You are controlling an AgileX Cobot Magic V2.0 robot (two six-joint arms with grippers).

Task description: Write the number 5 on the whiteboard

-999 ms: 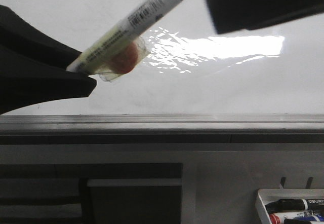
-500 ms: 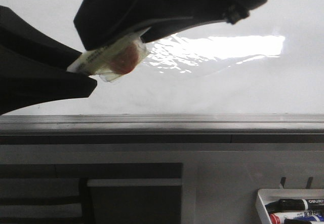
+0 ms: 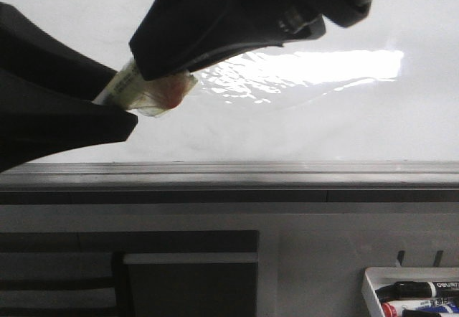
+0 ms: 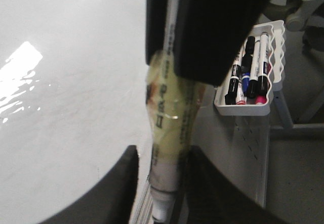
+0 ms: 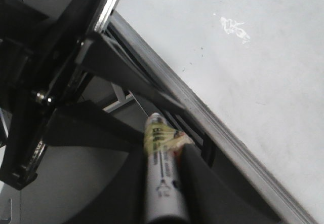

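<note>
Marker (image 3: pixel 147 87) mostly hidden by right tool (image 3: pixel 154 62); tray (image 3: pixel 373 288) cropped.

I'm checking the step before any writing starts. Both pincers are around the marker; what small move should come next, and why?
Probably the right pincer should clamp the marker by its barrel, and then the left pincer should open and let go, handing it over. The marker sits between both pincers' fingers, and the whiteboard shows no stroke.
</note>
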